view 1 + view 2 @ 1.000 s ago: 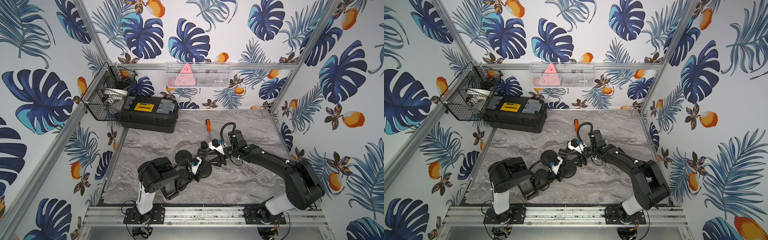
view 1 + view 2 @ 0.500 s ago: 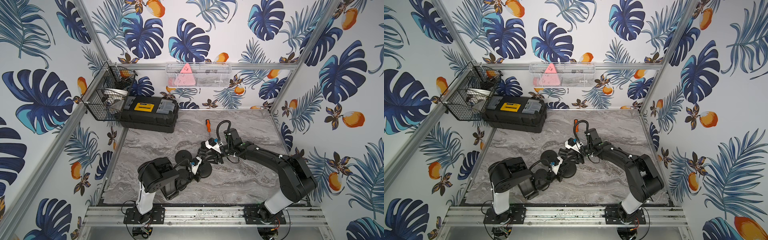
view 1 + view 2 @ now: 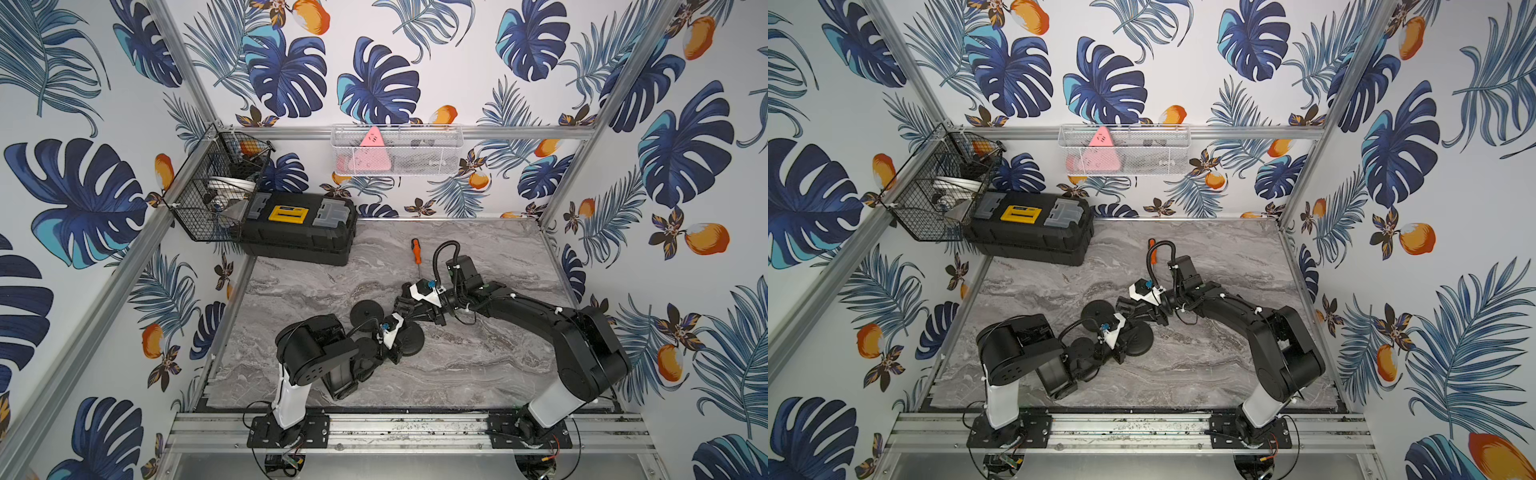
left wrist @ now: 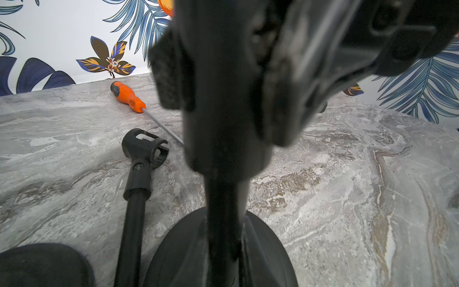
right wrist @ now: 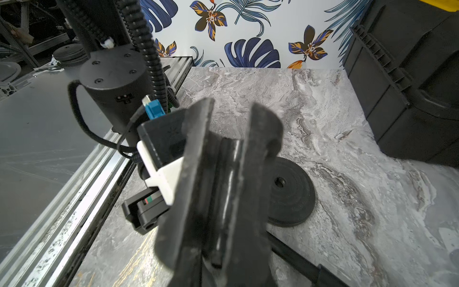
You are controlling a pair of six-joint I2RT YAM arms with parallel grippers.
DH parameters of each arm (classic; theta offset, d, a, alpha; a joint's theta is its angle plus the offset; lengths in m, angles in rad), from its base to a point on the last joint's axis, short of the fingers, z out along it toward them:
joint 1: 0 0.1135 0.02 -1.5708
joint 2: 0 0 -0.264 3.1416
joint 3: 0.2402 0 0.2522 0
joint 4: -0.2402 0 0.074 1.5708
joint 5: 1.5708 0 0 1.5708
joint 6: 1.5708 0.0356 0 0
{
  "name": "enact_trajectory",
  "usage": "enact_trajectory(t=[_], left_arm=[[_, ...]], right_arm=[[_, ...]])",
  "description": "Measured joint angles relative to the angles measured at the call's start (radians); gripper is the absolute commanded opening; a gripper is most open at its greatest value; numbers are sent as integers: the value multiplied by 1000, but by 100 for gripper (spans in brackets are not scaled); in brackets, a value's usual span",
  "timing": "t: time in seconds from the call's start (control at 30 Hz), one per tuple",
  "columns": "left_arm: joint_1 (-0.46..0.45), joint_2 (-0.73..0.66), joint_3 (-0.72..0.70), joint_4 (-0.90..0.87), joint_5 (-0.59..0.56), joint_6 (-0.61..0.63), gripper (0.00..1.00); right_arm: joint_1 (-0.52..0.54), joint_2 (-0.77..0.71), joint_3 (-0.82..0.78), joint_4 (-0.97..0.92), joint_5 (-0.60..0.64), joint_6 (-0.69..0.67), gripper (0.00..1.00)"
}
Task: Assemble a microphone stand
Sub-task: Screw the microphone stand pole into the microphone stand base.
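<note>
Scene: On a marble-look table (image 3: pixel 478 374), two robot arms meet over the parts of a microphone stand.
Upright shaft: An upright shaft (image 4: pixel 224 198) rises from the hub of a round base (image 4: pixel 270 248), which lies flat near the table's middle in both top views.
Left gripper: The left gripper (image 3: pixel 398 345) sits low at that base, jaws pressed together; what they pinch is hidden.
Right gripper: The right gripper (image 5: pixel 232 124) reaches in level, a finger on either side of a mic clip atop the shaft; the pads already bite.
Loose parts: A pole with mic clip (image 4: pixel 135 211) lies flat just beside the base, and near it a second disc (image 5: pixel 290 196) shows a bare centre hole. An orange screwdriver (image 4: pixel 126 95) lies further back.
Step in hand: By the look of it, screwing the mic clip onto the top of the shaft.
Doing it well: The base likely needs holding dead steady. The clip wants a square grip and turning about its own axis, so the thread does not cross.
Risk: A tilted grip may tip the base or knock the loose pole.
</note>
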Motion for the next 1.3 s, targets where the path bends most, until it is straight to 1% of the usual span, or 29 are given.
enact_trajectory(t=[0.07,0.17,0.33,0.63,0.7,0.77,1.0,1.3], left_arm=[[0,0,0,0,1,1,17],[0,0,0,0,2,3,19],[0,-5,-4,-4,6,12,24],[-2,-50,-35,-39,22,4,25],[-2,-61,-42,-46,23,0,27],[-2,-67,-47,-50,20,-3,31],[-1,-70,-54,-57,-33,-14,47],[0,-103,-75,-68,-109,-50,57]], right_arm=[[2,0,0,-7,0,-3,9],[5,-8,-14,5,6,-2,0],[18,-56,-103,133,39,59,0],[63,-151,-307,475,158,285,0],[75,-171,-346,546,203,341,0],[96,-195,-378,593,264,397,0],[212,-252,-426,645,519,522,0],[380,-261,-460,719,882,665,0]])
